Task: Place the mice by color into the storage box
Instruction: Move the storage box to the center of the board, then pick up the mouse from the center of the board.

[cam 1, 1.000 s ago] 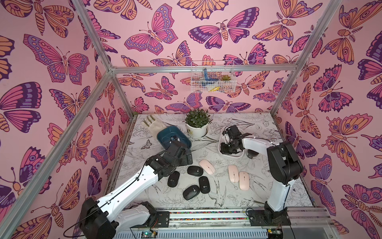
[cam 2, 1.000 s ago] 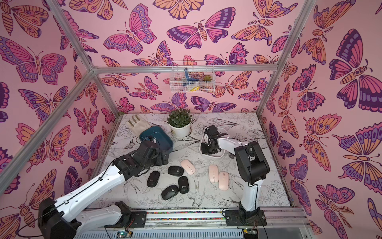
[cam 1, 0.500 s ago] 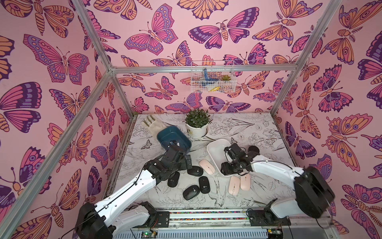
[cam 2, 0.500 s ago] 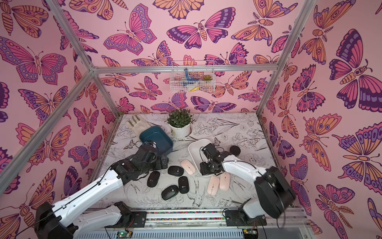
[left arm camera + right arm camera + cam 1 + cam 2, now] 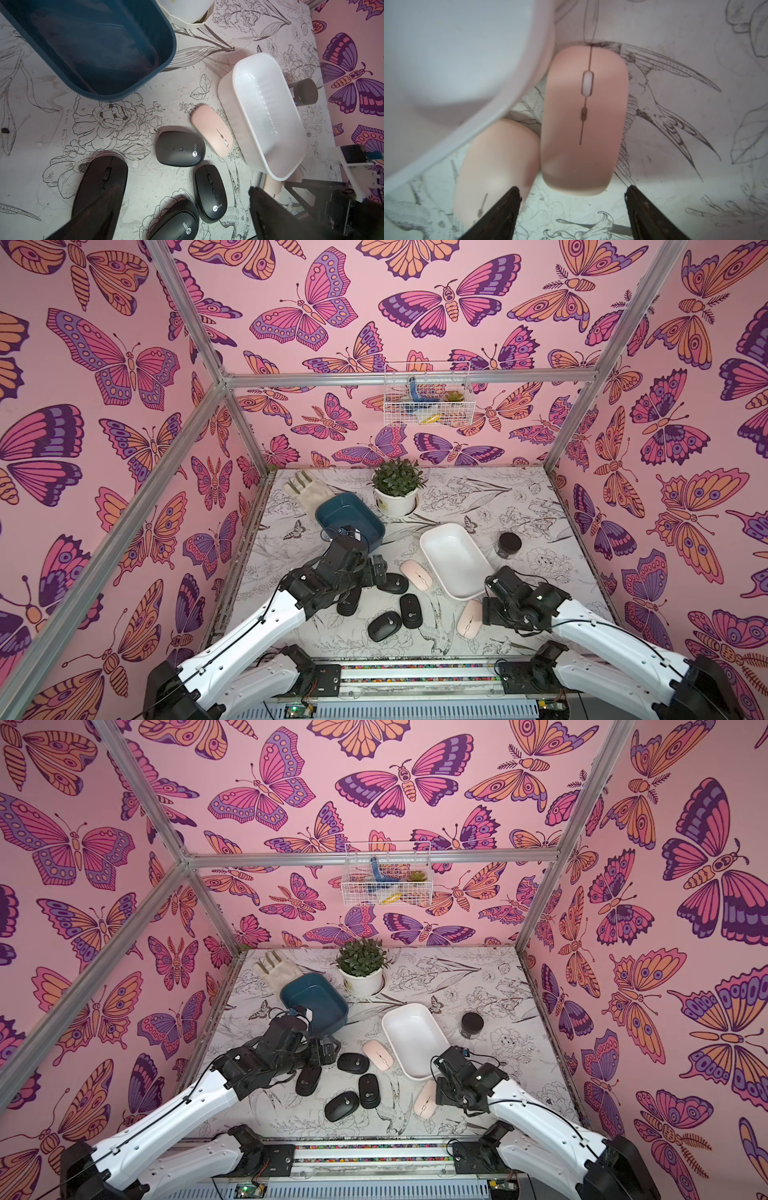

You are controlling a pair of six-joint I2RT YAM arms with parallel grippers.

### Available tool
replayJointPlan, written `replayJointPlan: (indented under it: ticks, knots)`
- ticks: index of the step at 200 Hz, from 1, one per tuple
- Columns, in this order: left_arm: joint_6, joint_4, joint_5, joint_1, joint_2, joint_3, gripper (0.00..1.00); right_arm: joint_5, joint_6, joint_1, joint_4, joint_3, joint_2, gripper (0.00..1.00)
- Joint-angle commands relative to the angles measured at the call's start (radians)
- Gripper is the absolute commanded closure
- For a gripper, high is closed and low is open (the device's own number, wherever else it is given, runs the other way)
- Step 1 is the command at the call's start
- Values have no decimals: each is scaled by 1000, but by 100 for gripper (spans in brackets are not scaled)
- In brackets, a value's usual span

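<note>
Several black mice (image 5: 392, 583) (image 5: 180, 148) lie in a cluster at the table's front middle. One pink mouse (image 5: 416, 574) (image 5: 212, 129) rests against the white storage box (image 5: 455, 560) (image 5: 268, 116), and the blue storage box (image 5: 349, 522) stands behind, both empty. My left gripper (image 5: 374, 574) (image 5: 184, 188) hangs open over the black cluster, one finger covering a black mouse (image 5: 99, 182). My right gripper (image 5: 485, 612) (image 5: 572, 189) is open and low at the front right. The end of a pink mouse (image 5: 469, 618) (image 5: 584, 124) lies just ahead of its tips. A second pink mouse (image 5: 496, 162) lies beside it, close by the box rim.
A small black jar (image 5: 509, 544) stands right of the white box. A potted plant (image 5: 397, 489) and a glove (image 5: 305, 491) sit at the back. A wire basket (image 5: 426, 393) hangs on the rear wall. Patterned walls close in both sides.
My right arm has swung from the white box at the back to the pink mice at the front, and its jaws have opened. The left arm dipped slightly over the black mice.
</note>
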Motion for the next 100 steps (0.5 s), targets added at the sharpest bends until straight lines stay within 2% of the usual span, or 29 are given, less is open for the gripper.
replayJointPlan:
  ticks: [1, 42, 100]
  knots:
    - [-12, 12, 18, -6, 12, -25, 0, 70, 36, 6, -60, 43, 37, 16]
    - [-18, 39, 37, -6, 36, -39, 0, 111, 40, 6, -37, 50, 70, 16]
    - [-24, 56, 55, -7, 56, -41, 0, 88, 29, 5, 62, 67, 201, 18]
